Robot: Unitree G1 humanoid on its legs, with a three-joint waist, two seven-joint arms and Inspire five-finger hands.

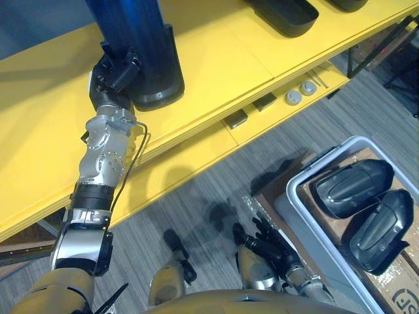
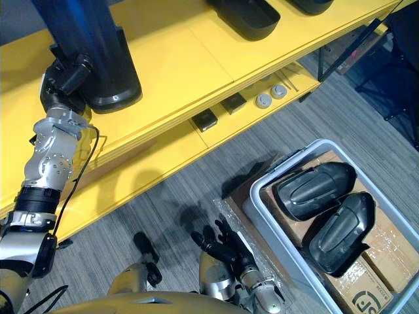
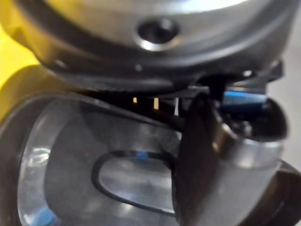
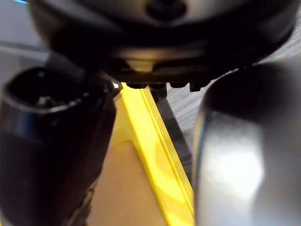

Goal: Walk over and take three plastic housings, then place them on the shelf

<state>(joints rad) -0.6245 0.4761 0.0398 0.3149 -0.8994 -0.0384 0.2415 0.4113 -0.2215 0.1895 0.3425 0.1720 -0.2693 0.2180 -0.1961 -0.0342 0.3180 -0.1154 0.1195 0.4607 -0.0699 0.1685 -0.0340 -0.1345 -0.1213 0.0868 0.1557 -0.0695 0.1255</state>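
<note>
Grey striped flooring is running under a long yellow shelf [image 1: 216, 59] that is crossing the whole scene. On its top deck, close to the front edge, the upright housing [image 1: 154, 59] is standing on its broad rim, dark and glossy. The left hand [image 1: 112, 73] is grasping it low on the side, fingers curled against the shell, while the thumb [image 3: 207, 155] is lying across its smooth face in the left wrist view. That grip is probably steadying a tall piece that could tip on so narrow a footing.

Further back on the same deck, a rear housing [image 1: 285, 14] and a corner housing [image 2: 314, 5] are lying flat, so I am judging this to be the 3rd one going up.

On the floor to the right, a grey bin [image 1: 294, 209] is holding 2 spare housings [image 1: 353, 186] side by side, within reach for picking. The right hand [image 1: 268, 239] is hanging low beside the bin, fingers loosely spread and carrying nothing.

2 round discs [image 1: 294, 97] are sitting on the shelf's lower ledge.
</note>
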